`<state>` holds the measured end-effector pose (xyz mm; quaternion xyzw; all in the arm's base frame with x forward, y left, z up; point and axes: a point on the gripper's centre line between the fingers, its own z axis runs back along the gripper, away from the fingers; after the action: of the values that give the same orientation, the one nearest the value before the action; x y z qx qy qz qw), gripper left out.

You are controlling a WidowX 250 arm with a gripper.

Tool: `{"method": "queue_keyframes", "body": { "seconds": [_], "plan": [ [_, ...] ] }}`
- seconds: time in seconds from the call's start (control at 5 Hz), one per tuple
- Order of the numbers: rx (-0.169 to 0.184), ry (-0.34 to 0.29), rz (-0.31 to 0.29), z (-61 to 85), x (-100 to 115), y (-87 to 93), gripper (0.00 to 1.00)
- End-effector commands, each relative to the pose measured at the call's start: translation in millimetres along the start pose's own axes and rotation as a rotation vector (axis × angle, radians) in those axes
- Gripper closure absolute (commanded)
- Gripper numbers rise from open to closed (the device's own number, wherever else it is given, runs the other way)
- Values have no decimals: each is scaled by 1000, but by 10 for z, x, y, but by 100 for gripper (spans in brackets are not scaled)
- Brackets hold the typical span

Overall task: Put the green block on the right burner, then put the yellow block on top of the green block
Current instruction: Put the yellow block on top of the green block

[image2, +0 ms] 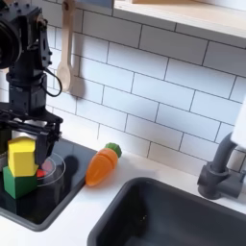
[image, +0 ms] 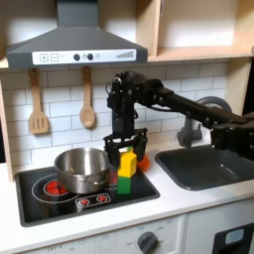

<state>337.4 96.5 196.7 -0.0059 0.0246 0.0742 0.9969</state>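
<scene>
White tiles are backing the stove; gripper (image2: pixel 26 142) is open around the yellow block (image2: pixel 23 156) on the green block (image2: pixel 19 182), lower left

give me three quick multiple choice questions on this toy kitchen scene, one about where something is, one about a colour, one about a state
1. Where does the yellow block sit?
A. on top of the green block
B. inside the pot
C. in the sink

2. What colour is the body of the toy carrot lying on the counter?
A. blue
B. orange
C. white

3. How does the gripper stand in relation to the yellow block?
A. far off over the sink
B. low at the block, with a finger down on either side of it
C. resting on the range hood

Answers:
1. A: both exterior views show the yellow cube stacked on the green one at the stove edge, beside the pot.
2. B: the second exterior view shows an orange body with a green top.
3. B: the dark fingers flank the yellow cube in the second exterior view; whether they press it I cannot tell.
</scene>
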Motion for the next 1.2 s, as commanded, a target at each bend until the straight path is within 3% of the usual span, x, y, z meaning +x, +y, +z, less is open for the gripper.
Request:
{"method": "queue_keyframes", "body": {
  "seconds": [0.0,0.4,1.0],
  "plan": [
    [-6,-24,39,118,87,97,0],
    [-6,-36,31,168,76,87,0],
    [-38,-49,15,198,100,-22,0]
  ]
}}
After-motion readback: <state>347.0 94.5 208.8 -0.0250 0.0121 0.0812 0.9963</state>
